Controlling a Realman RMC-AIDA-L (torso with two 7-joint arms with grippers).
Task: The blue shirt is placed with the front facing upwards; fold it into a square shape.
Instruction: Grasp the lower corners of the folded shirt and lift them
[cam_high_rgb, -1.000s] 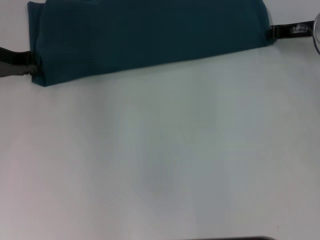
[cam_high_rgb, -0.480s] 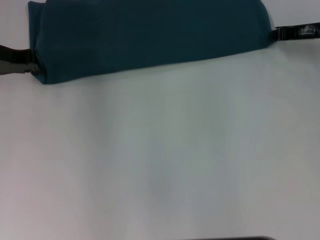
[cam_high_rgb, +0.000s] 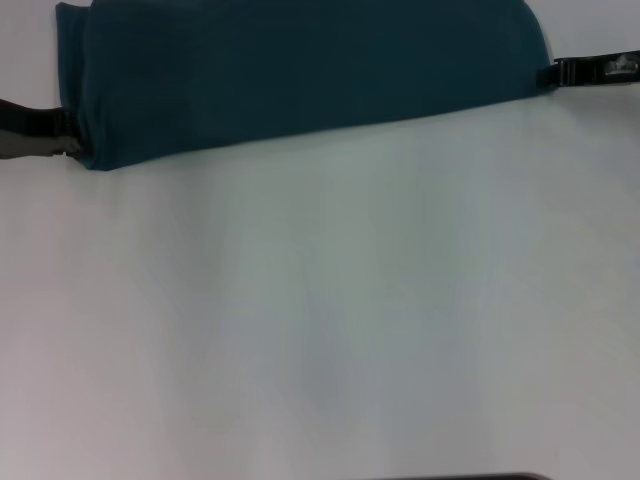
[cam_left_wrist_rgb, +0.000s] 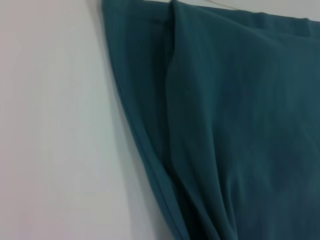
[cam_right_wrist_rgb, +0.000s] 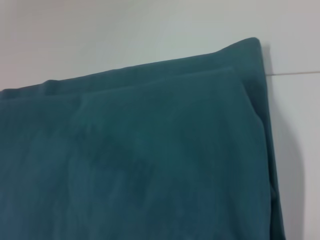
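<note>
The blue shirt lies folded into a wide band along the far side of the white table, its upper part cut off by the head view's edge. No lettering shows. My left gripper is at the band's near-left corner, touching the cloth edge. Over at the shirt's right end sits my right gripper, right beside the cloth. The left wrist view shows stacked layers and a hem of the blue shirt. Another corner of the blue shirt, in two layers, fills the right wrist view. Neither wrist view shows fingers.
Bare white table stretches from the shirt to the near edge. A dark strip shows at the bottom of the head view. A thin seam line in the table runs past the shirt's corner in the right wrist view.
The right gripper has slid a little to the right and nearer. The shirt's near-left corner has stayed about where it was. The left gripper has barely moved.
</note>
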